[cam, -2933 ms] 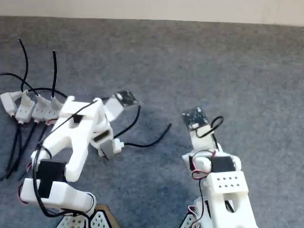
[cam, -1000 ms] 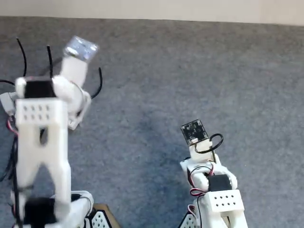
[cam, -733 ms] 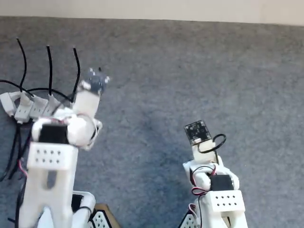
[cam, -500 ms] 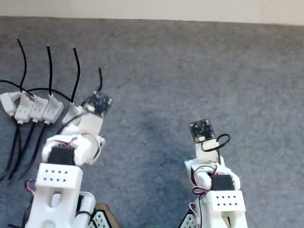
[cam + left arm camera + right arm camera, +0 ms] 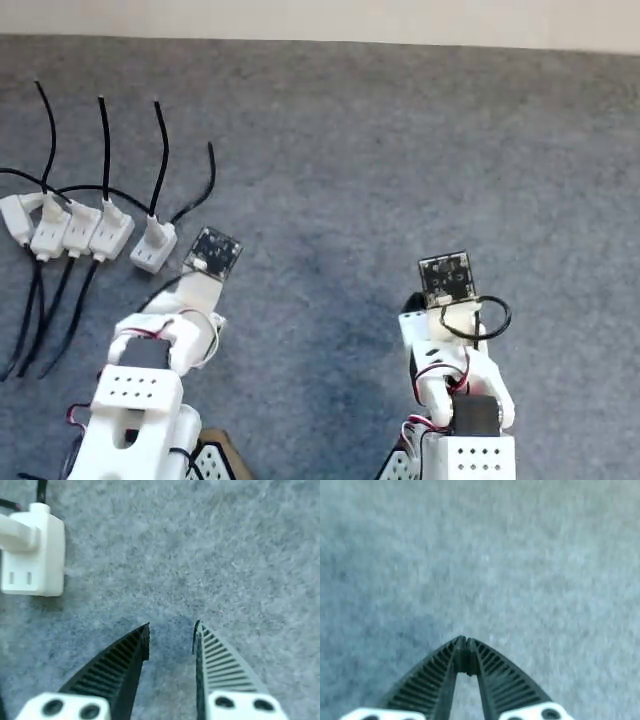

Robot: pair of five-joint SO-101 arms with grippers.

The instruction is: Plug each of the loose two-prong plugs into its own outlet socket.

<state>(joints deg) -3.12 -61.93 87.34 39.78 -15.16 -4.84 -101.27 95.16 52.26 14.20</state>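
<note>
One socket (image 5: 46,570), near parted left fingers (image 5: 126,656)

A row of sockets (image 5: 78,230) sits on the worktop (image 5: 400,150). Just right of the row lies a lone socket (image 5: 152,248). The left hand (image 5: 172,625) is beside it, and the right hand (image 5: 466,640) is well apart, farther right of the row.

White outlet sockets (image 5: 80,230) in a row at left, black-corded plugs (image 5: 158,233) seated, the rightmost pair slightly apart
</note>
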